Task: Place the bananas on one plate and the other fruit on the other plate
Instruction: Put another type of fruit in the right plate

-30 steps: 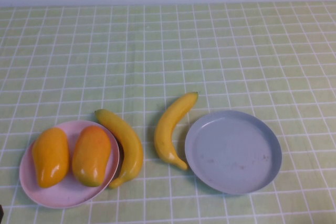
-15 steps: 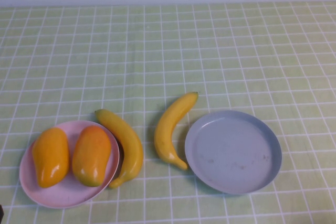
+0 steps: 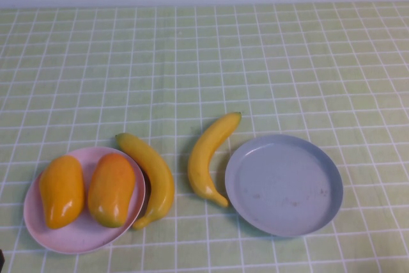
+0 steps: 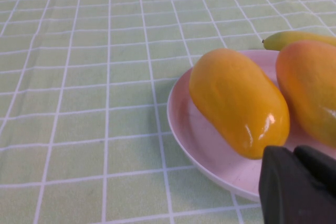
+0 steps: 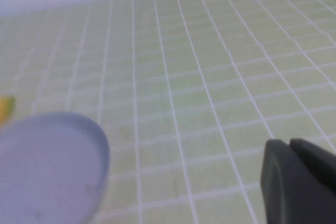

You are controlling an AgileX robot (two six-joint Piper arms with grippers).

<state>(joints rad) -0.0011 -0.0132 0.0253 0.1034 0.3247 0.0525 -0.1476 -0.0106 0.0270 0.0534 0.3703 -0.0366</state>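
Two orange-yellow mangoes lie side by side on the pale pink plate at the front left. One banana lies against that plate's right rim; a second banana lies between it and the bare grey-blue plate. Neither arm shows in the high view. In the left wrist view my left gripper is shut and holds nothing, just short of the nearer mango on the pink plate. My right gripper is shut, holds nothing, and sits off to one side of the grey-blue plate.
A green checked cloth covers the table, bare across its far half. A pale wall runs along the back edge.
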